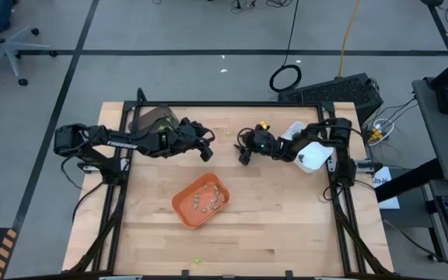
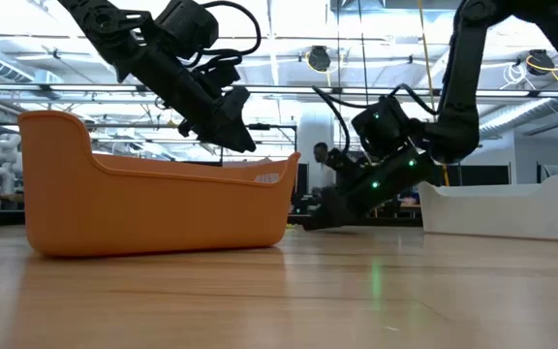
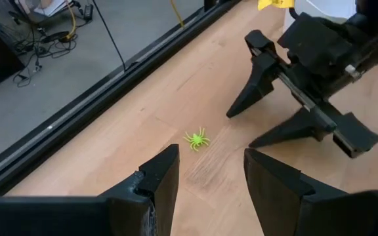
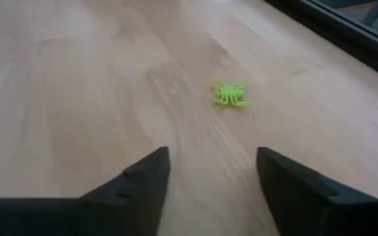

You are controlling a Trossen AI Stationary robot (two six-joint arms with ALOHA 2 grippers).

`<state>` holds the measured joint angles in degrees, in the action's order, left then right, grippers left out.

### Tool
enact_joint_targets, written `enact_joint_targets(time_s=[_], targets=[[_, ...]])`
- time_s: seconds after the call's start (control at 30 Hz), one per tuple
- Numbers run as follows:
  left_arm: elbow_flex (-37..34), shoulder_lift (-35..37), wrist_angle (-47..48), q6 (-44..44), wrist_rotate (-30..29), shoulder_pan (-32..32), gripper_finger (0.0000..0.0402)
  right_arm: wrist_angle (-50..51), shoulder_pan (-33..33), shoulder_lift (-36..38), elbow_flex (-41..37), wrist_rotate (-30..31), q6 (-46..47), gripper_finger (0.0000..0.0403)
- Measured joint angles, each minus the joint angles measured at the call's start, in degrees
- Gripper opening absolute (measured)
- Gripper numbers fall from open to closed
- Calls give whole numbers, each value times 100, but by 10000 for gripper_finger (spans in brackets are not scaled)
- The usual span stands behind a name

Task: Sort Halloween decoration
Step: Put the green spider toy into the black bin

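- Left gripper [image 1: 206, 145]: over the far-centre part of the wooden table [image 1: 286, 233], fingers spread apart, holding nothing. Low view shows it raised off the surface, above the far rim of the orange tray [image 2: 153, 208].
- Right gripper [image 1: 244, 148]: just right of the left one, also spread apart and holding nothing. In the low view it is angled down with its tips [image 2: 308, 221] at or just above the table; contact cannot be told.
- The two grippers face each other, tips near but apart. The left wrist view shows the right gripper's two dark fingers [image 3: 258, 92] splayed wide opposite the left arm's own fingers [image 3: 159, 180].
- Lime-green spider [image 3: 196, 139]: lies flat on bare wood between the two grippers, touched by neither. In the right wrist view it [image 4: 230, 94] sits ahead of the gap between that arm's fingers.
- A small lime-green speck [image 1: 232, 134] shows at that spot in the high view, near the table's far edge.
- Orange tray: mid-table, nearer the front than both grippers, with several small pieces [image 1: 205, 198] inside; colours too small to sort out.
- White tray [image 1: 306, 152]: under the right arm at the table's right side.
- Dark grey tray [image 1: 152, 120]: far-left corner, beside the left arm.
- One more green speck [image 1: 197, 260] near the front edge of the table.
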<state>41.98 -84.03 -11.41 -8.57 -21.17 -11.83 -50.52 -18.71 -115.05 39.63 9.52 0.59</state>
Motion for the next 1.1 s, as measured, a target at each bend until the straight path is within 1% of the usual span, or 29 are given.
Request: enact_joint_targets(time_s=[0.2, 0.27, 0.4, 0.57, 0.77, 1.0, 1.1], targets=[[0, 0, 12, 38, -2, -3, 172, -869, 109, -550, 48, 85, 15, 297], [0, 0, 12, 41, -2, -3, 172, -1039, 112, -725, 113, 107, 21, 315], [0, 0, 14, 36, -2, -3, 172, -1031, 123, -985, 334, 415, 323, 337], [0, 0, 24, 22, -2, -3, 172, -990, 138, -1128, 544, 399, 443, 343], [0, 0, 39, 1, -2, -3, 172, -1034, 165, -1136, 567, 625, 305, 343], [0, 0, 39, 1, -2, -3, 172, -1196, 171, -1153, 566, 645, 314, 342], [0, 0, 39, 1, -2, -3, 172, -1044, 151, -1156, 677, 693, 403, 343]])
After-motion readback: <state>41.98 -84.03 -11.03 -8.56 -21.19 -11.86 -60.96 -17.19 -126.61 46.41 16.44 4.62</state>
